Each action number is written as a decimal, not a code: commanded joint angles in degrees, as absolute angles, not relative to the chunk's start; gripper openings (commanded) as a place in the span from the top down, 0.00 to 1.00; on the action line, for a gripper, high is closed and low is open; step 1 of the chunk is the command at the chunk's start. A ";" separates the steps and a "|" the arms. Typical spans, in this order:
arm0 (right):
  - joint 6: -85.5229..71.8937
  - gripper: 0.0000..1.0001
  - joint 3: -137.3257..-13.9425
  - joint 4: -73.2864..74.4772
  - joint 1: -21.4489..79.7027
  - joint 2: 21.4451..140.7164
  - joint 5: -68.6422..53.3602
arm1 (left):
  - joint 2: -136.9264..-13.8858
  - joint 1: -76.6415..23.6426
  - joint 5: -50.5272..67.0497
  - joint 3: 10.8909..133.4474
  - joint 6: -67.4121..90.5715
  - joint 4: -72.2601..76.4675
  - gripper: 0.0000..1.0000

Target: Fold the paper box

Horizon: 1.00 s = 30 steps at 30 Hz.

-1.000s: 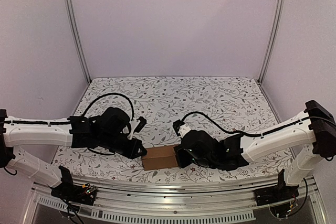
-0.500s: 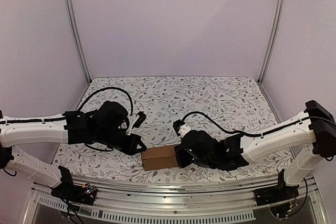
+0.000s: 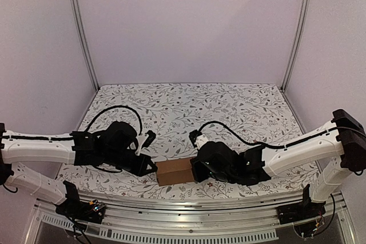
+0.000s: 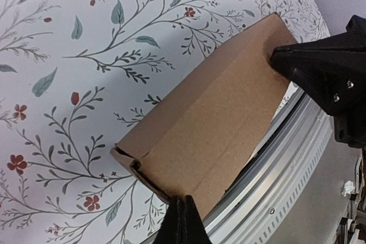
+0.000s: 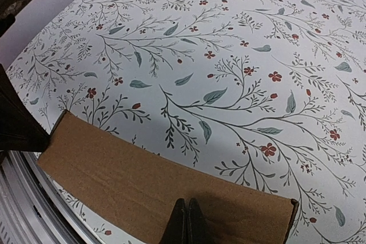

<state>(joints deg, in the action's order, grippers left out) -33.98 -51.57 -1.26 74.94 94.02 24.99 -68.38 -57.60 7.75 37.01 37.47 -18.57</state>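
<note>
The paper box is a small brown carton lying near the table's front edge. It fills the left wrist view and the bottom of the right wrist view. My left gripper is shut and empty, its tips pressed against the box's left end by a slightly open end flap. My right gripper is shut and empty, its tips resting on the box's top face near the right end. In the top view the left gripper and the right gripper flank the box.
The table has a floral-print cloth. An aluminium rail runs right below the box along the front edge. Frame posts stand at the back corners. The right arm's black cable loops above the table.
My left arm has drawn back slightly and shifted down toward the front edge, its tips still at the box's left end. The box has shifted a little to the right. The right arm has not moved.
</note>
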 commanded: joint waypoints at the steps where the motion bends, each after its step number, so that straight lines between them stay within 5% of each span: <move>1: -34.52 1.00 -49.84 5.07 74.68 95.64 22.68 | -72.72 -58.09 9.66 33.49 38.28 -18.87 1.00; 16: -32.14 1.00 -52.73 6.71 74.64 93.32 24.58 | -67.82 -57.75 5.93 45.50 32.01 -24.67 0.94; 21: -30.56 1.00 -53.48 8.86 74.65 88.69 24.45 | -68.80 -57.06 3.70 50.70 29.17 -25.96 0.83; 30: -28.67 1.00 -49.35 10.17 76.63 80.93 19.00 | -75.72 -53.55 3.56 54.68 27.06 -24.14 0.90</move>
<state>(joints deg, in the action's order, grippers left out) -30.28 -52.10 8.12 75.40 83.48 23.38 -71.90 -55.37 3.77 53.89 28.86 -24.58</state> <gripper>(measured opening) 0.003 0.126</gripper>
